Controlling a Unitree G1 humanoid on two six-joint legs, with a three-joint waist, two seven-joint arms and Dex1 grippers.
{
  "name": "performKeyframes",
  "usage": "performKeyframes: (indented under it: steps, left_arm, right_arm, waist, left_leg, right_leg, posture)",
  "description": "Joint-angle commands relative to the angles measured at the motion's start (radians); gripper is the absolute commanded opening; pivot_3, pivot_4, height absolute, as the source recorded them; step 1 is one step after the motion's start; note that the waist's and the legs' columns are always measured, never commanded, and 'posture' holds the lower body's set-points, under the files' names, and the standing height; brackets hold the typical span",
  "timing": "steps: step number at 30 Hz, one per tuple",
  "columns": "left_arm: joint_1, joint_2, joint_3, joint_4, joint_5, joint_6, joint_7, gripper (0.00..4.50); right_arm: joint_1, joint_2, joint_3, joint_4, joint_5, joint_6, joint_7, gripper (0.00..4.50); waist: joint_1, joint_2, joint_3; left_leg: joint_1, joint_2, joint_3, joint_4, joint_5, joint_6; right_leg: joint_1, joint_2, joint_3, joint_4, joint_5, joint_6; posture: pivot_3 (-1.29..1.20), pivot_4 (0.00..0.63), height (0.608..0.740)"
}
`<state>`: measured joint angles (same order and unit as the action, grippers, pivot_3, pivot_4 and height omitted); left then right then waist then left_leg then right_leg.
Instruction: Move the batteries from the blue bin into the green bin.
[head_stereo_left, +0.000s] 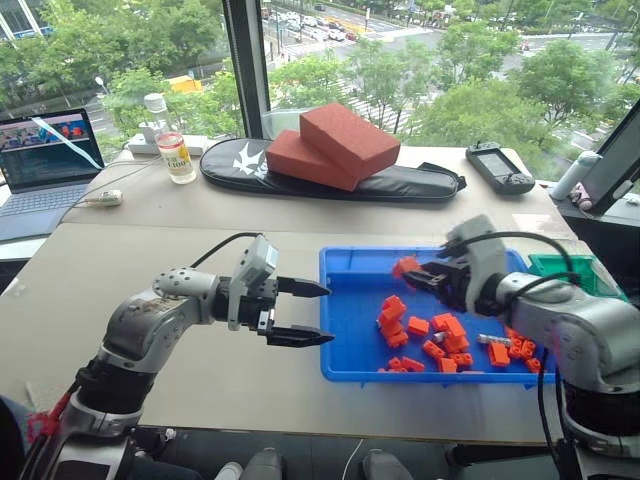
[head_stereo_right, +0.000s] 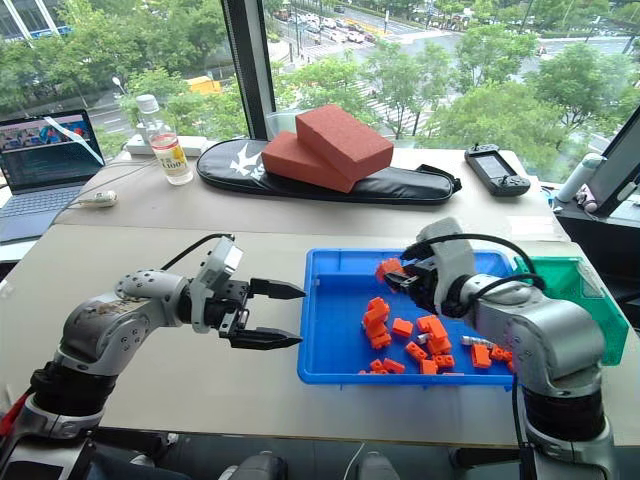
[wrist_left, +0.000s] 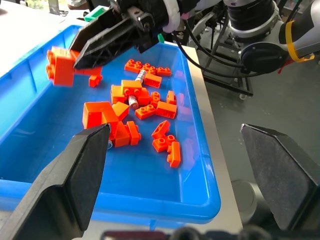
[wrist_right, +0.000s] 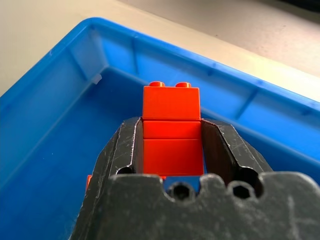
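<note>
While right pincer clamps orange block, left pincer wide, blocks bury batteries

Daylight enters through the windows across the top of my head views; the scene is bright and evenly lit. Shadows on the table are soft and faint. The blue bin shows mild glare along its glossy rim at lower centre. In my left wrist view, my own fingers at the bottom corners are out of focus. In my right wrist view, the block at centre is sharp and the upper corners soften.
</note>
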<state>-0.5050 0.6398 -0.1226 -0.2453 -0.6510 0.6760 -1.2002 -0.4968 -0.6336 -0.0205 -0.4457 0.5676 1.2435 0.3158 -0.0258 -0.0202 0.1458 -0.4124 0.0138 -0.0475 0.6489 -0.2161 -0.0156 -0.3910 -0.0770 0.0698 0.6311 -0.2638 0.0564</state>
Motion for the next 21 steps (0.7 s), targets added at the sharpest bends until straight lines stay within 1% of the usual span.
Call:
performKeyframes:
  steps: [1,2,3,6,8,9,10,12,14,17,18,21]
  left_arm:
    - [-0.011,-0.004,0.011,-0.031,-0.006,-0.011,0.008,4.50]
    - [-0.009,-0.004,0.011,-0.034,-0.007,-0.011,0.010,4.50]
    - [-0.009,-0.004,0.012,-0.036,-0.008,-0.009,0.013,4.50]
    - [-0.005,-0.003,0.015,-0.040,-0.012,-0.006,0.017,4.50]
    - [-0.002,-0.001,0.017,-0.044,-0.015,-0.004,0.019,4.50]
    - [0.000,-0.001,0.017,-0.047,-0.015,-0.003,0.021,4.50]
    - [0.002,-0.001,0.018,-0.050,-0.016,-0.002,0.023,4.50]
    - [0.004,-0.002,0.019,-0.055,-0.018,0.000,0.027,4.50]
    - [0.005,-0.003,0.019,-0.056,-0.019,0.001,0.032,4.50]
    - [0.007,-0.009,0.013,-0.057,-0.017,-0.001,0.038,4.50]
    - [0.008,-0.010,0.011,-0.058,-0.016,-0.003,0.038,4.50]
    - [0.007,-0.016,0.008,-0.056,-0.015,-0.005,0.039,4.50]
  right_arm:
    - [-0.020,-0.027,0.083,0.063,-0.081,-0.097,0.034,1.95]
    - [-0.021,-0.031,0.090,0.073,-0.091,-0.110,0.042,2.45]
    - [-0.023,-0.033,0.091,0.077,-0.097,-0.124,0.051,2.57]
    - [-0.030,-0.036,0.083,0.069,-0.092,-0.137,0.086,3.56]
    - [-0.039,-0.041,0.052,0.060,-0.086,-0.134,0.099,4.35]
    - [-0.042,-0.055,0.027,0.047,-0.075,-0.128,0.113,4.49]
    - [-0.040,-0.074,-0.005,0.033,-0.061,-0.121,0.131,4.49]
    - [-0.018,-0.153,-0.088,0.020,-0.044,-0.114,0.181,4.49]
    - [0.032,-0.272,-0.149,0.023,-0.054,-0.129,0.247,4.49]
    - [0.123,-0.421,-0.192,0.020,-0.054,-0.150,0.351,4.49]
    - [0.149,-0.453,-0.200,0.019,-0.052,-0.155,0.376,4.49]
    - [0.296,-0.584,-0.187,0.006,-0.084,-0.206,0.484,4.49]
  waist:
    - [0.000,0.000,0.000]
    - [0.000,0.000,0.000]
    - [-0.001,0.000,0.000]
    - [0.000,0.000,0.000]
    - [-0.002,0.000,0.000]
    - [-0.003,0.000,0.000]
    - [-0.002,0.000,0.000]
    - [0.000,0.001,0.001]
    - [0.011,0.001,0.001]
    - [0.017,0.001,0.001]
    - [0.014,0.001,0.001]
    - [0.007,0.001,0.001]
  left_leg:
    - [0.000,0.000,0.000,0.000,0.000,0.000]
    - [0.000,0.000,0.000,0.000,0.000,0.000]
    - [0.000,0.000,0.000,0.000,0.000,0.000]
    - [0.000,0.000,0.000,0.000,0.000,0.000]
    - [0.000,0.000,0.000,0.000,0.000,0.000]
    - [0.000,0.000,0.000,0.000,0.000,0.000]
    - [0.000,0.000,0.000,0.000,0.000,0.000]
    - [0.000,0.000,0.000,0.000,0.000,0.000]
    - [-0.001,0.000,0.000,0.000,0.000,0.000]
    - [-0.001,-0.001,-0.001,0.000,0.000,0.000]
    - [-0.002,-0.001,-0.001,0.000,0.000,0.000]
    - [-0.001,0.000,-0.001,0.000,0.000,0.000]
  right_leg:
    - [0.000,0.000,0.000,0.000,0.000,0.000]
    - [0.000,0.000,0.000,0.000,0.000,0.000]
    - [0.000,0.000,0.000,0.000,0.000,0.000]
    - [0.000,0.000,0.000,0.000,0.000,0.000]
    - [0.000,0.000,0.000,0.000,0.000,0.000]
    - [0.000,0.000,0.000,0.000,0.000,0.000]
    - [0.000,0.000,0.000,0.000,0.000,0.000]
    - [0.000,0.000,0.000,0.000,0.000,0.000]
    - [0.000,0.000,0.000,0.000,0.000,0.000]
    - [0.000,-0.001,-0.001,-0.001,0.000,0.000]
    - [0.000,-0.001,0.000,-0.001,0.000,0.000]
    - [0.000,0.000,0.000,-0.001,0.000,0.000]
  posture:
    - [0.00,0.150,0.740]
    - [0.00,0.150,0.740]
    - [0.00,0.150,0.740]
    - [0.00,0.150,0.740]
    - [0.00,0.150,0.740]
    - [0.00,0.150,0.740]
    - [0.00,0.150,0.740]
    - [0.00,0.150,0.740]
    - [0.00,0.150,0.740]
    - [0.00,0.150,0.740]
    - [0.00,0.150,0.740]
    - [0.00,0.150,0.740]
